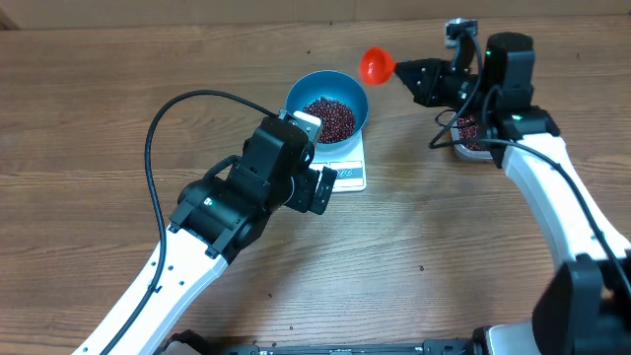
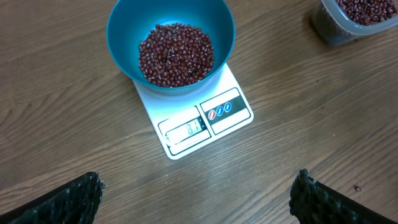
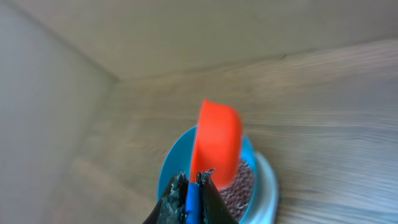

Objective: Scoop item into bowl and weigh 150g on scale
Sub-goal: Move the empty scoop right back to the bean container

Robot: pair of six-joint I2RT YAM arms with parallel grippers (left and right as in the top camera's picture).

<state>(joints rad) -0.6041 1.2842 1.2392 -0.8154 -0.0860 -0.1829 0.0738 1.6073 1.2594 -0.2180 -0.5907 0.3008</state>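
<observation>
Move empty scoop (image 1: 376, 65), pinched in closed right gripper (image 3: 194, 183), back to bean container for more beans, reading scale (image 2: 214, 134). Leave left gripper (image 2: 197, 194) wide open, clear.

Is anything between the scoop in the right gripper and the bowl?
Nothing visible. The scoop, shut in the right gripper, hangs just beyond the bowl at its far-right rim, with open space between. The open left gripper is on the near side of the scale, off that path.

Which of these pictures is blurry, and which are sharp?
Right wrist view: smeared all over, the bright orange-red plastic scoop and round sky-blue plastic bowl soft-edged; left wrist view: crisp, individual dark red beans distinct; overhead view: sharp, evenly lit.
</observation>
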